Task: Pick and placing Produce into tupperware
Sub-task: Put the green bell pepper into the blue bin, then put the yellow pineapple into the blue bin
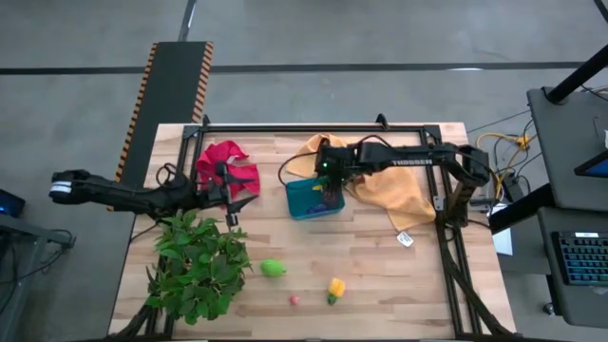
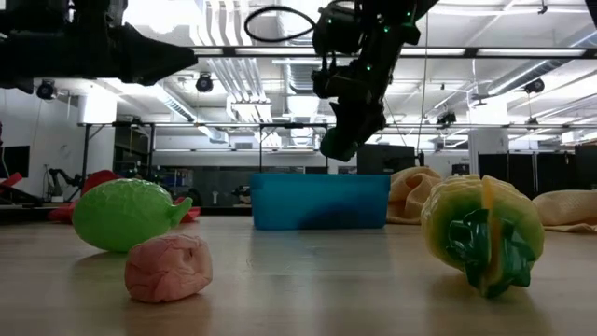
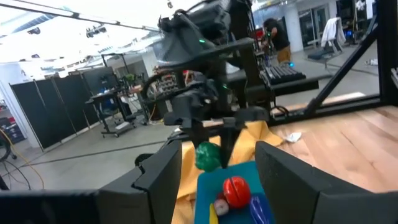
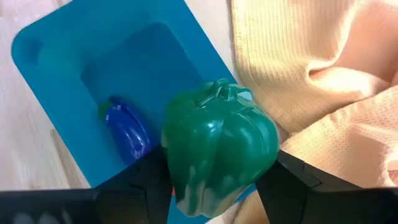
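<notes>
My right gripper is shut on a dark green toy pepper above the teal tupperware. The tupperware holds a purple-blue piece and a red piece. A light green piece, a small pink piece and a yellow piece lie on the table nearer the front edge. My left gripper is open and empty, left of the tupperware beside the red cloth. My right gripper pinches the dark green pepper by its two opposite sides between its two fingers. The fingers come from above, pointing down. The pepper is lifted clear, over the tupperware, stem end away from the wrist.
A big leafy green plant stands at the front left. A mustard-yellow cloth lies right of the tupperware, under the right arm. A black frame runs along the far and right edges. Bare wood shows at the front right.
</notes>
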